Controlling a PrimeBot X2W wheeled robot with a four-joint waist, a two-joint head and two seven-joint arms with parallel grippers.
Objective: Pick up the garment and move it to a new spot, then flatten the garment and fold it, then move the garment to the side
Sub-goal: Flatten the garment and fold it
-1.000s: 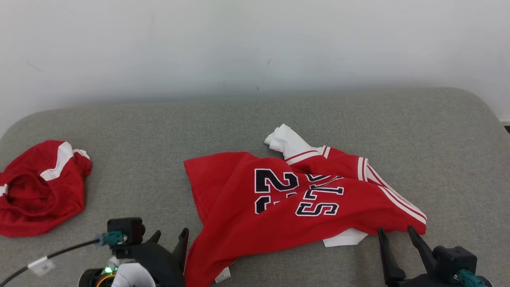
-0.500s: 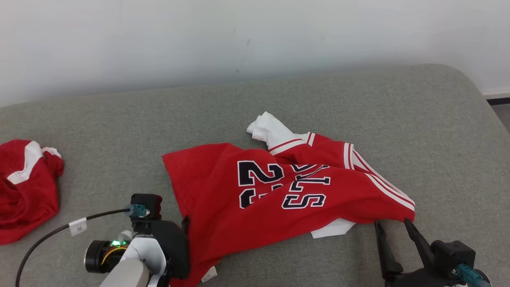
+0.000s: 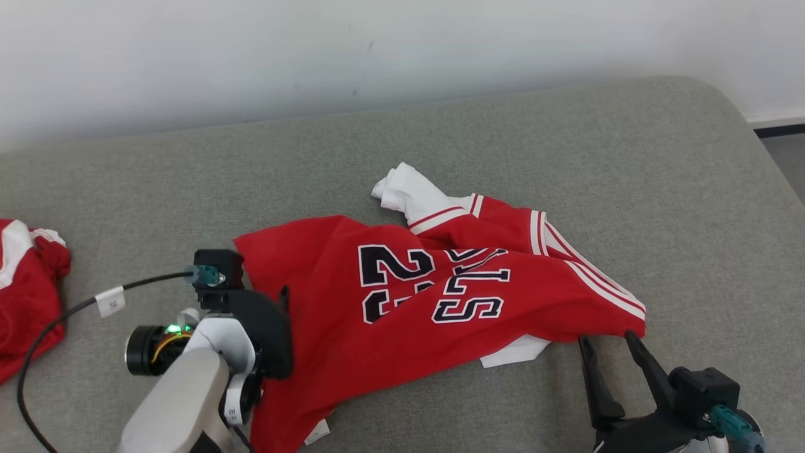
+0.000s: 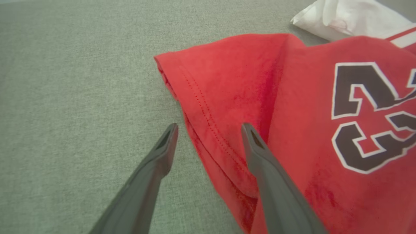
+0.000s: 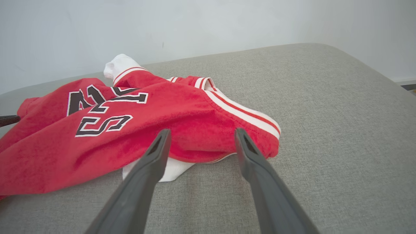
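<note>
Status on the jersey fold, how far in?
Done: nothing visible; the jersey lies crumpled on the couch, neither flat nor folded. In hand: the pick-up. The left gripper is open with its fingers astride the jersey's left hem; the right gripper is open, aimed at the striped right corner, not gripping. Left: grasp, move, flatten, fold, set aside.

Fuzzy matt red cloth garment (image 3: 402, 346), coarse woven grey cushion (image 3: 629, 189), smooth matt wall (image 3: 402, 50)

Red jersey (image 3: 377, 365), dark white-edged numeral "2" (image 3: 395, 272) beside a half-folded digit, sideways letters "LS" (image 3: 468, 308)
</note>
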